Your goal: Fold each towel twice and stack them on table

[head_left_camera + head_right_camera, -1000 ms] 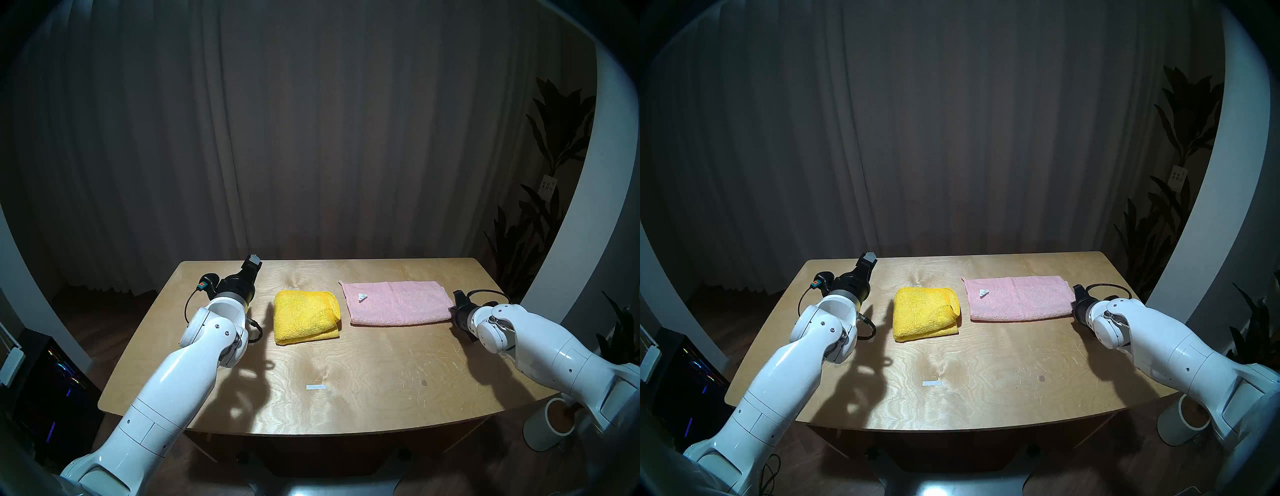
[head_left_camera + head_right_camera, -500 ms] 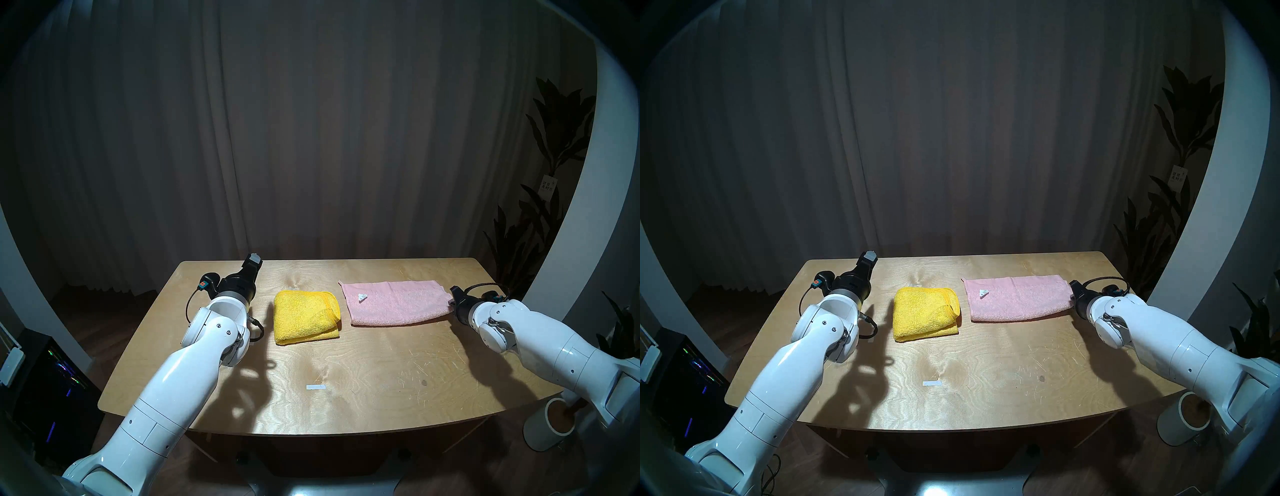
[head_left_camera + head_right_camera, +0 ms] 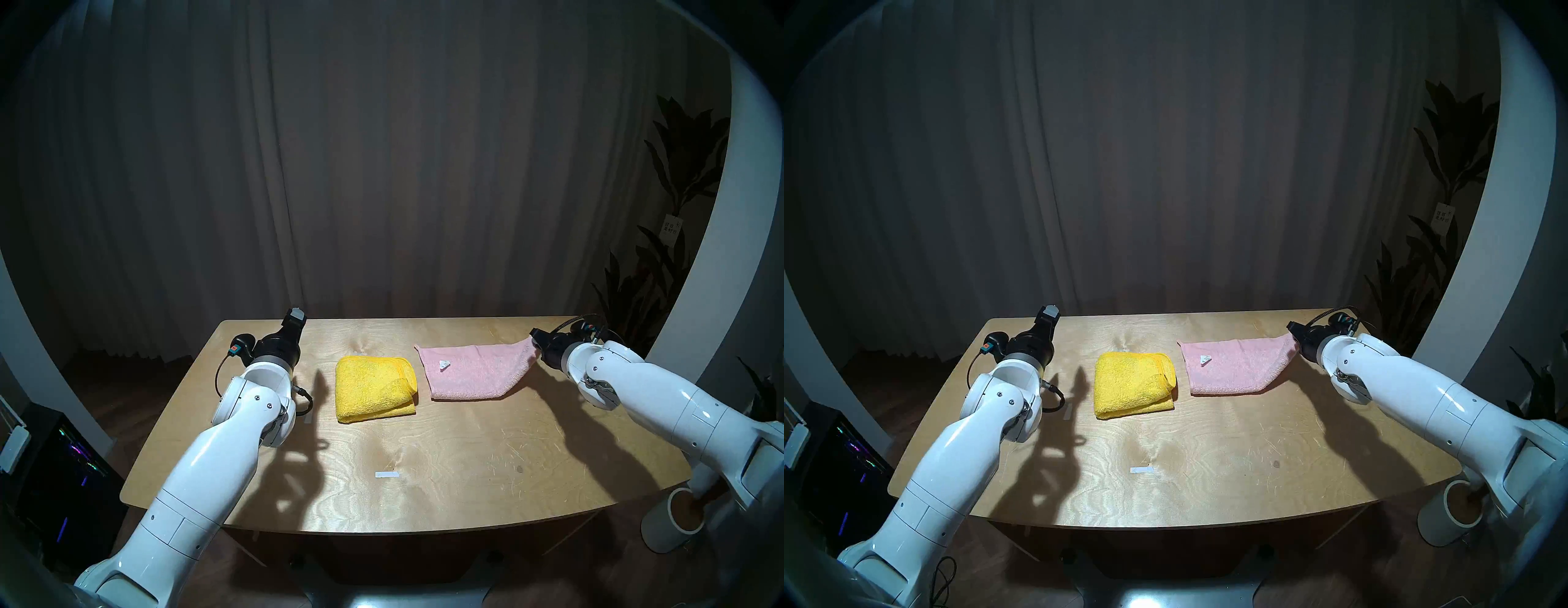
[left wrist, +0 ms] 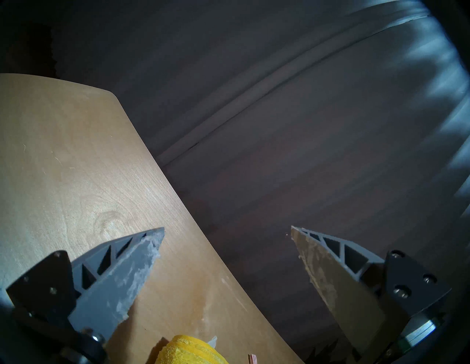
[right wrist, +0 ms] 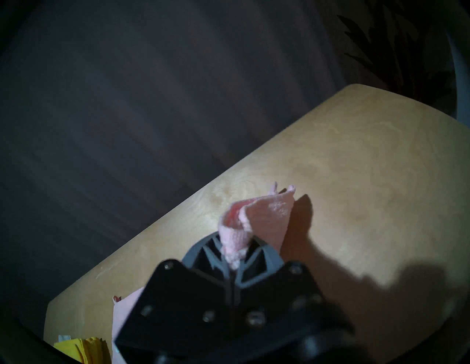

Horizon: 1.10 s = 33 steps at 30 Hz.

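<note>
The yellow towel lies folded into a thick square mid-table; its edge shows in the left wrist view and the right wrist view. The pink towel lies as a long strip to its right, with a white tag on top. My right gripper is shut on the pink towel's right end and holds it raised above the table. My left gripper is open and empty over the table's far left edge.
A white tape strip lies near the front middle, another beside my left arm. A white cylinder stands on the floor at the right. Dark curtains hang behind the table; plants stand at the far right.
My right gripper has risen and moved left with the pink towel's right end, lifting that end off the table. My left arm has shifted slightly to the left.
</note>
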### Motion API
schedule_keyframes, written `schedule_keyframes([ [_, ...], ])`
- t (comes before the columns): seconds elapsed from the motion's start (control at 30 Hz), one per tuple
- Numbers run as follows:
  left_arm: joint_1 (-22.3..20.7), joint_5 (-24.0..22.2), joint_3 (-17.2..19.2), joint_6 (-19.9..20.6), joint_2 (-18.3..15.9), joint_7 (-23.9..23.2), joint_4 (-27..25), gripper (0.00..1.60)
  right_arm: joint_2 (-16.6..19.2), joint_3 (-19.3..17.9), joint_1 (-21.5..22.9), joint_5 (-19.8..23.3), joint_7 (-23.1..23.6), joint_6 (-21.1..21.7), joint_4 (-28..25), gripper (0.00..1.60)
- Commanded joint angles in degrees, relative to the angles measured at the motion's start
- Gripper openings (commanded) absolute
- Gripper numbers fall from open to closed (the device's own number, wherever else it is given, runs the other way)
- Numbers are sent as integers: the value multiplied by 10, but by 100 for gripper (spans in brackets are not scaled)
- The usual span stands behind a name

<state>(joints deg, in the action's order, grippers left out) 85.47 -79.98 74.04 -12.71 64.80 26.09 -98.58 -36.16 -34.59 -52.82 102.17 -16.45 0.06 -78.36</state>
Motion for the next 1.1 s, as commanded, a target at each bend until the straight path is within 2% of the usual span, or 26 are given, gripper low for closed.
schedule_keyframes([
  [0.0, 15, -9, 26, -15, -7, -6, -18, 160, -51, 20, 59, -55, 0, 41, 18, 0],
  [0.37, 60, -23, 70, -41, -25, -2, -46, 160, -79, 72, 91, -128, 28, 106, 14, 0],
  [0.57, 84, -29, 92, -53, -32, -1, -60, 160, -101, 92, 108, -157, 38, 128, 27, 0],
  [0.73, 101, -25, 106, -65, -37, 1, -72, 160, -123, 106, 119, -172, 51, 147, 48, 0],
  [1.07, 123, -23, 127, -77, -41, 6, -89, 160, -139, 125, 135, -193, 80, 171, 41, 0],
])
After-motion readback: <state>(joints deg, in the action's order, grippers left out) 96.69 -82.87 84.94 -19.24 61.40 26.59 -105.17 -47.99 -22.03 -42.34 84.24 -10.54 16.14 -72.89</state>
